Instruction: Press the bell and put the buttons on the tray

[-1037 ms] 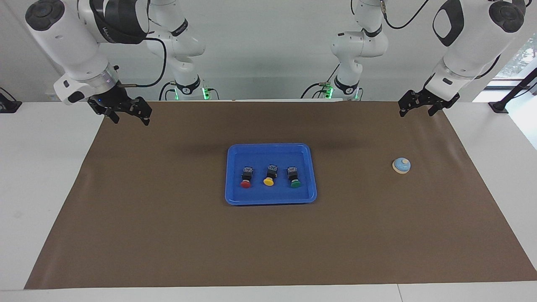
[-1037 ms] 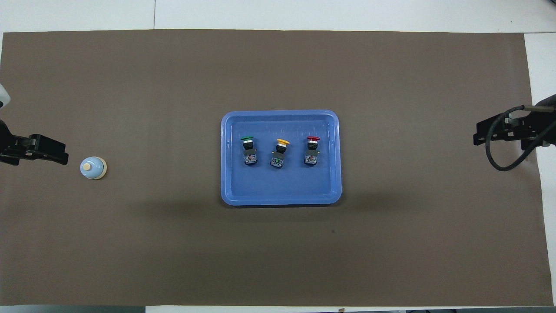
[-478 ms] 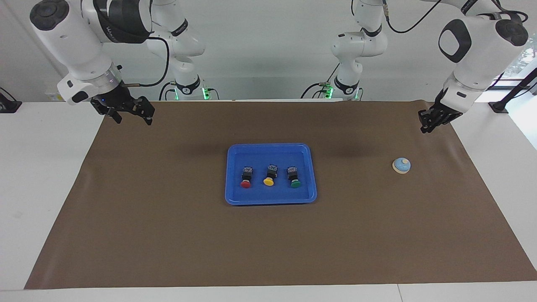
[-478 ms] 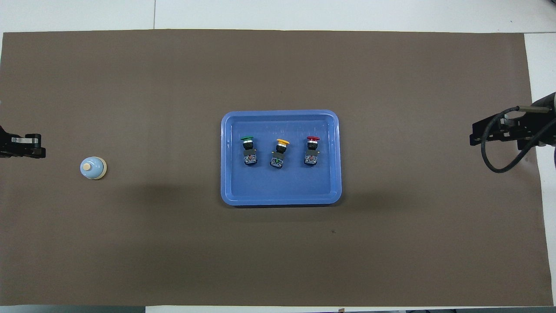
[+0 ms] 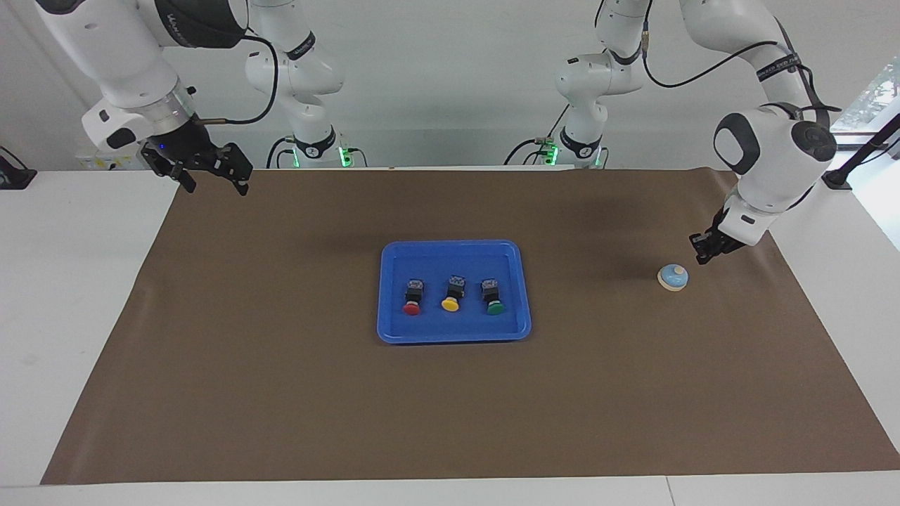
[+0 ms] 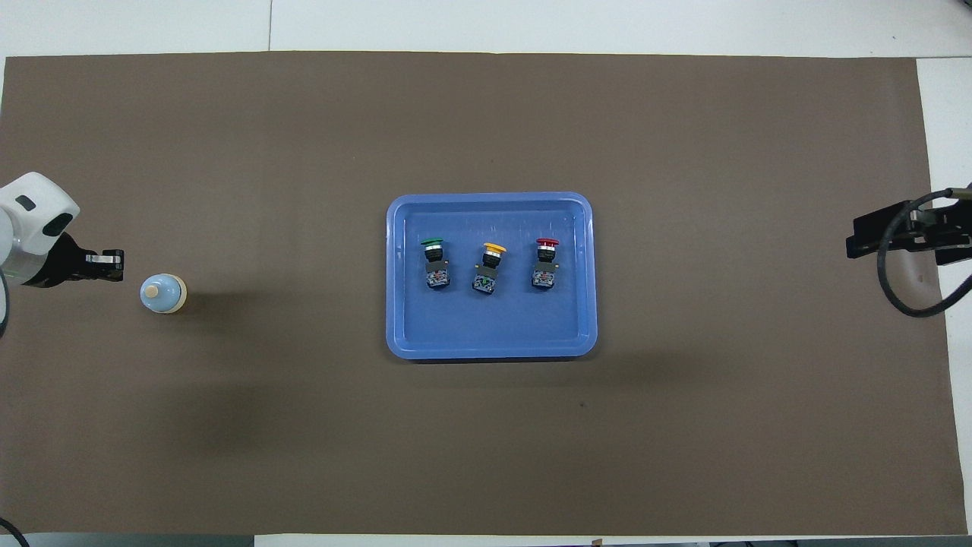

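Facing view recorded both arms raised above the brown mat [image 5: 281, 393]. The right gripper [image 5: 211, 179] waited with fingers spread and empty over the middle of the mat's edge at the right arm's end. The left gripper [image 5: 703, 254], fingertips clenched together and holding nothing, hung low just beside the bell [image 5: 673, 277], not touching it. The bell stood on the mat toward the left arm's end, well apart from the tray [image 5: 453, 336]. The blue tray lay mid-mat, holding all three buttons in a row: red button [image 5: 412, 298], yellow button [image 5: 452, 294], green button [image 5: 493, 298], caps pointing away from the robots.
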{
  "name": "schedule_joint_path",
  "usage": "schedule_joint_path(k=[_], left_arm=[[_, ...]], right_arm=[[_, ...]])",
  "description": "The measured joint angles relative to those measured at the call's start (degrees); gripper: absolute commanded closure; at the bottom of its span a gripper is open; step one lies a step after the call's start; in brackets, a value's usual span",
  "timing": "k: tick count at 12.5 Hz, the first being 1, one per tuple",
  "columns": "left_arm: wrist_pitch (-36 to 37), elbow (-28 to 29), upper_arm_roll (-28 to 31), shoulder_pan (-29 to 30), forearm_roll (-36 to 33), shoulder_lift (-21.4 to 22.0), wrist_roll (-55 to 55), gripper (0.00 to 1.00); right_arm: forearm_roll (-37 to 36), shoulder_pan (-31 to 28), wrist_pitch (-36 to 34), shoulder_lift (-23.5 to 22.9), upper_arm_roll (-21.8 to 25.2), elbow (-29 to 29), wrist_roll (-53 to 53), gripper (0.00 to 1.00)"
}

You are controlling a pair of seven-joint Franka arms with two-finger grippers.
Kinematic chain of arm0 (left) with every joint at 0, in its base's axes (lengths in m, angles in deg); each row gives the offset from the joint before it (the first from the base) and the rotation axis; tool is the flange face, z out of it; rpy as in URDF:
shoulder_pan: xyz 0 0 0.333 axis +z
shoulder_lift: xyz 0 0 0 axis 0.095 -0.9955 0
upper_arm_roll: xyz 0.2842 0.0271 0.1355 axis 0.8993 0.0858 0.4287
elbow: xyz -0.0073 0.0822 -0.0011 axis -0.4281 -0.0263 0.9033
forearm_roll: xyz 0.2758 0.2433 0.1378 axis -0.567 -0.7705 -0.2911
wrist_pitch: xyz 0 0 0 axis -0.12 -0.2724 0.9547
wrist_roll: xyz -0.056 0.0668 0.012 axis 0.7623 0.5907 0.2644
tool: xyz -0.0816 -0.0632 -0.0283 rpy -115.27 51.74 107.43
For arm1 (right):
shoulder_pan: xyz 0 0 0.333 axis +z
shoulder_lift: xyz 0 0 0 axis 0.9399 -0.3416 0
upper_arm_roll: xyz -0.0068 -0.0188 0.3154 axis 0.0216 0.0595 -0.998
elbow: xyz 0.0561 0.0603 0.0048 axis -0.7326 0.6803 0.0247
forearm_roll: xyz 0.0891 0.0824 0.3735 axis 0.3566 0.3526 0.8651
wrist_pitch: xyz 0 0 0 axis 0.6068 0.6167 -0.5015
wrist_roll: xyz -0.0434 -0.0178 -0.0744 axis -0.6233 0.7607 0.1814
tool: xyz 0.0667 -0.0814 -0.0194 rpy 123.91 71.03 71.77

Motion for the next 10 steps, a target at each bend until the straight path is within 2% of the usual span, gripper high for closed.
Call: schedule_joint_path(k=[3, 10], left_arm=[[-4.82, 4.24, -0.4, 0.07, 0.0, -0.21, -0.2, 1.0], [-7.99, 6.77, -1.1, -0.07, 0.0, -0.82, -0.6, 1.0]], right_arm=[[-0.28, -0.02, -0.16, 0.0, 0.06, -0.19, 1.68, 0.0], [-1.57, -0.02, -0.18, -0.07, -0.05, -0.12, 3.26, 0.0]])
